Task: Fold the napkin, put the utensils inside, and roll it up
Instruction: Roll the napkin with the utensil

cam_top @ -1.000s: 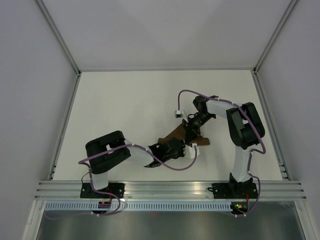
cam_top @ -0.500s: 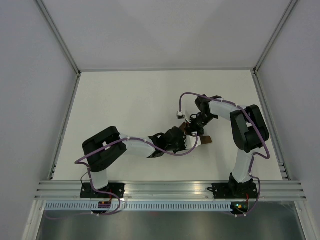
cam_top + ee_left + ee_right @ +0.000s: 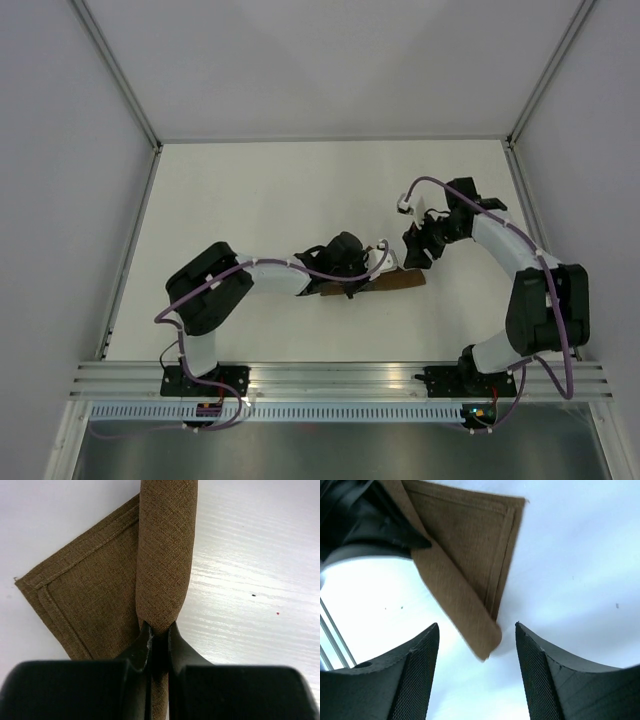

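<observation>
The napkin [image 3: 396, 281] lies on the table as a dark brown roll, near the middle. In the left wrist view the roll [image 3: 166, 550] runs straight away from my left gripper [image 3: 160, 629], which is shut on its middle. A flat hemmed corner [image 3: 85, 590] sticks out to the left of the roll. My right gripper [image 3: 476, 625] hovers open over the roll's right end [image 3: 482, 642], with nothing touching its mesh pads [image 3: 415, 680]. From above, the right gripper [image 3: 414, 254] sits just beyond the roll's right end. The utensils are out of view.
The white table [image 3: 260, 200] is bounded by grey frame posts at left [image 3: 130, 250] and right [image 3: 535, 240]. An aluminium rail [image 3: 340, 380] runs along the near edge, between the arm bases. Purple cables loop off both arms.
My right gripper has opened, let go of the napkin and drawn back to the right. The left gripper has turned in place, and the napkin now lies as a straighter roll.
</observation>
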Controlling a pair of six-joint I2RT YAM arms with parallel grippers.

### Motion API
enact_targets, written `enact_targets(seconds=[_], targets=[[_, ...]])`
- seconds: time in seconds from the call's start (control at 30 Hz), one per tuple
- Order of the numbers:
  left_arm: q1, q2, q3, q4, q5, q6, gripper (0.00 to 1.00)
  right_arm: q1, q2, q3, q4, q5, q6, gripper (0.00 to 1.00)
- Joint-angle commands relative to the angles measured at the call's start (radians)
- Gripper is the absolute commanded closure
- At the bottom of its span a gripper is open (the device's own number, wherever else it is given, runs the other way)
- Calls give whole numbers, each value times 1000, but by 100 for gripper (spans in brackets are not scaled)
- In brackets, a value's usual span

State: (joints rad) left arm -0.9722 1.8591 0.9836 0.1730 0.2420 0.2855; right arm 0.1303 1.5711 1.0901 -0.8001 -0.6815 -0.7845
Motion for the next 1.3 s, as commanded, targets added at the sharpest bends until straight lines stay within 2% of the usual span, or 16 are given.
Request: enact_targets(seconds=[0.0,0.13,0.3,0.4,0.5,0.6,0.8,1.13,1.27], targets=[[44,81,12,-203,198,-129,98,-41,-153,-108,58,-24,-4,32],[85,149,79,-291,304,-163,98,-55,-337,-212,93,-26,-27,31],[136,235,177,-398,397,-189,98,-52,-496,-367,177,-46,-70,23],[155,268,204,-446,430,-200,98,-2,-565,-462,275,26,-62,21],[173,299,240,-489,453,-207,97,106,-600,-542,396,147,-41,21],[182,324,276,-536,438,-218,96,244,-597,-604,521,255,-21,22],[188,354,331,-616,441,-204,94,370,-554,-682,717,393,-44,22],[198,396,382,-667,457,-206,91,494,-427,-699,842,485,-50,24],[198,393,380,-668,465,-209,89,506,-366,-697,872,522,-58,31]])
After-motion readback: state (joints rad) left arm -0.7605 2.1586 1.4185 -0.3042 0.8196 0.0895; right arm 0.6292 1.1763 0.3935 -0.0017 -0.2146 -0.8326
